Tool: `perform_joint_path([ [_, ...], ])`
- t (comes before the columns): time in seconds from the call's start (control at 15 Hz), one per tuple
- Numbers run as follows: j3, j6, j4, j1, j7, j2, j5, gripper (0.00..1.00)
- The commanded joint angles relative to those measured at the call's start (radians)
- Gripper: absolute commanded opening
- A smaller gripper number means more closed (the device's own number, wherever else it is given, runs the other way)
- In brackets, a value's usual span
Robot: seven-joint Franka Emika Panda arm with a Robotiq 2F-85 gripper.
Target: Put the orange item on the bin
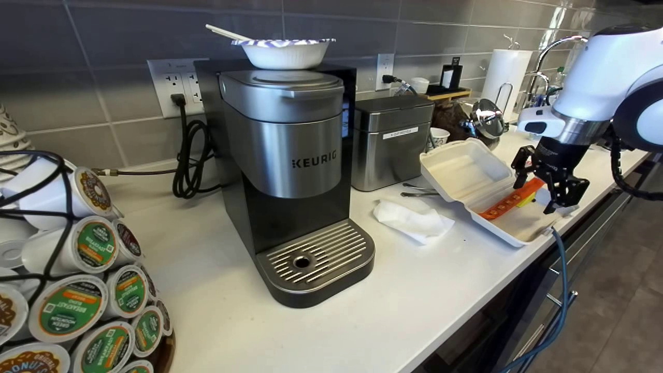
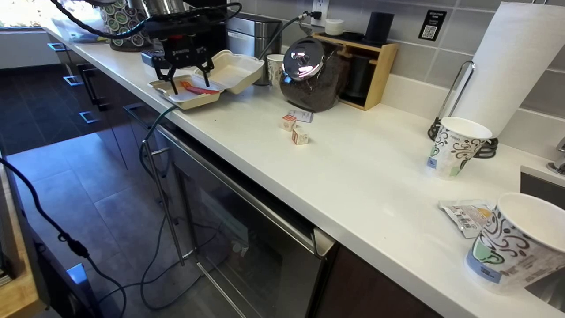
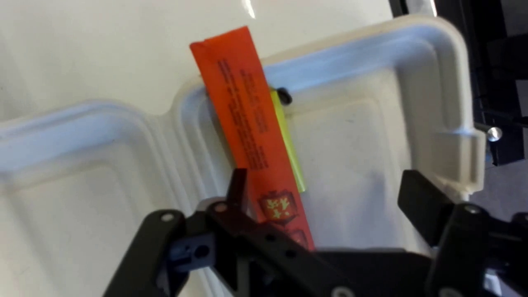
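Observation:
The orange item, a long orange-red printed strip, lies in the open white foam tray. Its far end sticks out over the tray's rim in the wrist view. It also shows in both exterior views. My gripper is open over the tray. One finger is at the strip's left edge and overlaps it in the wrist view; the other is over the tray's right side. The gripper also shows in both exterior views. The strip's near end is hidden behind the gripper. I cannot make out a separate bin.
A yellow piece lies beside and partly under the strip. The tray's lid stands open towards the wall. A napkin, a steel box and a coffee maker are near. Letter blocks and a jar stand beyond.

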Motion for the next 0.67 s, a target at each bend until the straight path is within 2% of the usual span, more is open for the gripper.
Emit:
perform_joint_path([
  [0.0, 0.003, 0.065, -0.003, -0.009, -0.065, 0.017, -0.023, 0.88],
  [0.13, 0.006, 0.088, -0.001, -0.01, -0.106, 0.025, -0.008, 0.78],
  [0.33, 0.01, 0.118, 0.006, -0.011, -0.152, 0.044, 0.004, 0.44],
  [0.6, 0.017, 0.145, 0.018, -0.013, -0.189, 0.071, 0.013, 0.15],
])
